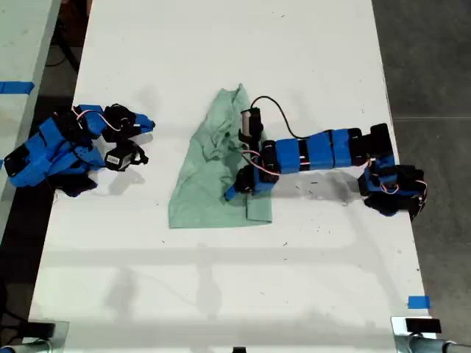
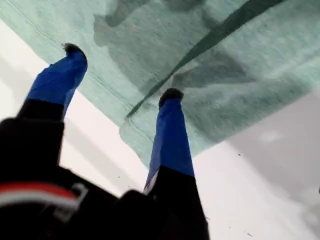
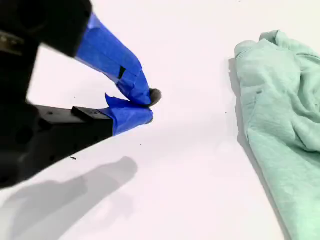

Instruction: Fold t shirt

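- The t shirt (image 1: 213, 173) lies crumpled on the white table (image 1: 221, 279), near the middle in the exterior view
- My first hand (image 1: 237, 185) reaches over the shirt's lower edge from the exterior view's right, its two blue fingers (image 2: 171, 135) spread wide apart, tips on the cloth, nothing pinched between them
- My second hand (image 3: 147, 107) sits well apart from the shirt at the exterior view's left, tips pressed together, holding nothing
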You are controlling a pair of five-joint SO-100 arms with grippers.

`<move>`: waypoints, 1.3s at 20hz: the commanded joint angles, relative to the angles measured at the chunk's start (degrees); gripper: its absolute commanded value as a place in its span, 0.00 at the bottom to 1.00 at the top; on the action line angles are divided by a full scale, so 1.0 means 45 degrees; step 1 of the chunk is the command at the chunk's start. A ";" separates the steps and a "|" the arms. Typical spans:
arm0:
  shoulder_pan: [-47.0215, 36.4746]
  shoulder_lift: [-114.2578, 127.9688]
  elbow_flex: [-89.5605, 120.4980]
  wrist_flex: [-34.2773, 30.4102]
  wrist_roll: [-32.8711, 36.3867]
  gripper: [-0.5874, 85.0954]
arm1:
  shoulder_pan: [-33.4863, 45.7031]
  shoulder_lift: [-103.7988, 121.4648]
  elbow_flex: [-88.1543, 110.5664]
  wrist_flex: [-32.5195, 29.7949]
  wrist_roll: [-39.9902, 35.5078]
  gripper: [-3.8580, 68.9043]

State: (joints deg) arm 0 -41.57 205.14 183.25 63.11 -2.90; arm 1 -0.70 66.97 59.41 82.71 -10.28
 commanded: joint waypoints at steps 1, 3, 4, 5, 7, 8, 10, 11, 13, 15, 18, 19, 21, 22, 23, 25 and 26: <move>0.0078 0.0098 0.0215 -0.0078 -0.0156 0.00 | 0.0098 0.2227 -0.0195 0.1543 0.0312 0.46; 0.0098 0.0098 0.0215 -0.0078 -0.0156 0.00 | 0.0391 0.3965 0.1250 0.2500 0.0605 0.46; 0.0098 0.0098 0.0215 -0.0078 -0.0156 0.00 | 0.0547 0.4941 0.2227 0.2715 0.0742 0.46; 0.0098 0.0098 0.0215 -0.0078 -0.0156 0.00 | 0.0723 0.6035 0.3359 0.2773 0.0840 0.45; 0.0117 0.0098 0.0215 -0.0078 -0.0156 0.00 | 0.1016 0.8613 0.6055 0.2773 0.1172 0.40; 0.0117 0.0098 0.0215 -0.0078 -0.0156 0.00 | 0.1152 1.0059 0.7500 0.2754 0.1328 0.36; 0.0078 0.0098 0.0215 -0.0078 -0.0156 0.00 | 0.1445 1.3125 1.0879 0.2227 0.1504 0.29; 0.0078 0.0098 0.0215 -0.0078 -0.0156 0.00 | 0.1523 1.4629 1.2793 0.1602 0.1582 0.28; 0.0078 0.0098 0.0215 -0.0078 -0.0156 0.00 | 0.1445 1.7227 1.6465 -0.0195 0.1621 0.27; 0.0059 0.0098 0.0215 -0.0078 -0.0156 0.00 | 0.1348 1.8809 1.9805 -0.2949 0.1465 0.26; 0.0020 0.0098 0.0215 -0.0078 -0.0156 0.00 | 0.1387 1.8789 2.1719 -0.5215 0.0957 0.24; 0.0039 0.0098 0.0215 -0.0078 -0.0156 0.00 | 0.1543 1.8828 2.2090 -0.5586 0.0605 0.23; 0.0039 0.0098 0.0215 -0.0078 -0.0156 0.00 | 0.2129 1.8867 2.3105 -0.6621 -0.0137 0.16; 0.0039 0.0098 0.0215 -0.0078 -0.0156 0.00 | 0.2383 1.9004 2.3516 -0.7051 -0.0508 0.13; 0.0020 0.0098 0.0215 -0.0078 -0.0156 0.00 | 0.2578 1.9414 2.3652 -0.6953 -0.0840 0.12; -0.0039 0.0098 0.0215 -0.0078 -0.0156 0.00 | 0.3027 2.0762 2.4453 -0.6777 -0.0703 0.09; -0.0059 0.0098 0.0215 -0.0078 -0.0156 0.00 | 0.3047 2.2168 2.5000 -0.6387 -0.0664 0.09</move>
State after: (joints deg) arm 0 -41.57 205.14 183.25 63.11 -2.90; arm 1 11.51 159.52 168.93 52.21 -12.48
